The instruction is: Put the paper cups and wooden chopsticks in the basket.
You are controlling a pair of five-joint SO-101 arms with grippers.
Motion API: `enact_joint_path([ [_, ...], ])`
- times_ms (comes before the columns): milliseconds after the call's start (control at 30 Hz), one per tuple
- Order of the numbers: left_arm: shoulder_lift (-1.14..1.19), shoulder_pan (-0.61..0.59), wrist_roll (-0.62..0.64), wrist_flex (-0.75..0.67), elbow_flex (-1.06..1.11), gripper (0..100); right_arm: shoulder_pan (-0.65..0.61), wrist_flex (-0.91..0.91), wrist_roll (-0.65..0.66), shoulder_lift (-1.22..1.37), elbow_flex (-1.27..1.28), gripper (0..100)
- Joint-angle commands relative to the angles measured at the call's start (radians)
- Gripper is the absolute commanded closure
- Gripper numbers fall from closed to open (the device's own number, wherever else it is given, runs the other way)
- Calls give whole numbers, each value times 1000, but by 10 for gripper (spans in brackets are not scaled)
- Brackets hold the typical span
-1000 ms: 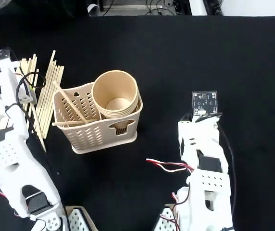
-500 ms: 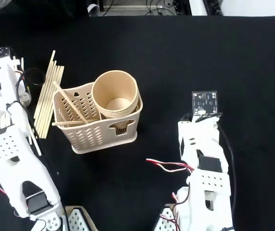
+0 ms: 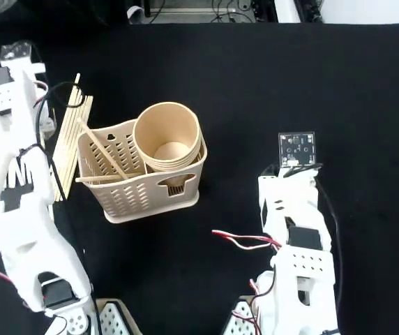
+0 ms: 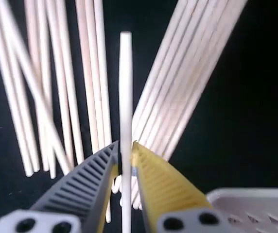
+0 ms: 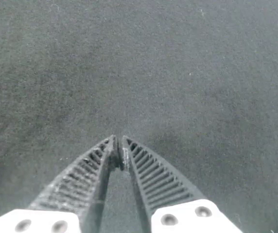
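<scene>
Table: a black cloth-covered table (image 3: pixel 290 84) spreads under everything, seen from above.
Left arm: my white left arm (image 3: pixel 18 181) stretches along the left edge of the table, from the near side to the far left corner.
Right arm: my white right arm (image 3: pixel 294 230) sits at the near right, well apart from the basket.
Basket: a beige slotted plastic basket (image 3: pixel 140 192) stands upright left of the table's middle, with two compartments. One corner of it also shows beside my left pincer in the left wrist view (image 4: pixel 255 204).
Cups: a stack of tan paper cups (image 3: pixel 171 150) stands open end up in the right compartment of the basket.
Loose sticks: loose pale wooden chopsticks (image 3: pixel 70 136) lie on the table just left of the basket, running near to far. From my left wrist they fan out on the cloth (image 4: pixel 192 82).
Sticks in basket: two wooden chopsticks in the basket (image 3: pixel 102 150) lean at a slant in its left compartment.
Held stick: a single pale wooden chopstick (image 4: pixel 125 87) runs out past my fingertips, over the loose ones.
Left pincer: my left pincer (image 4: pixel 124 155) is narrow, clamped on that single stick, one grey jaw and one yellow jaw on either side of it.
Right pincer: my right pincer (image 5: pixel 118 150) is closed, tips together, holding nothing, over bare black cloth.
</scene>
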Motion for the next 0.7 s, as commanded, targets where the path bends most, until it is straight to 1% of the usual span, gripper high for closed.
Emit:
enact_joint_path([
  [0, -193, 8, -2, -57, 101, 972, -14, -20, 5, 5, -2, 986],
  [100, -359, 10, -2, -169, 291, 972, -14, -20, 5, 5, -2, 986],
  [300, -809, 10, -3, -502, 762, 972, -14, -20, 5, 5, -2, 986],
  [400, -1033, 25, -3, -634, 943, 972, -14, -20, 5, 5, -2, 986],
  [500, -1221, 50, -3, -706, 1046, 972, -14, -20, 5, 5, -2, 986],
  [667, -1504, 122, 2, -802, 1136, 971, -14, -20, 5, 5, -2, 986],
])
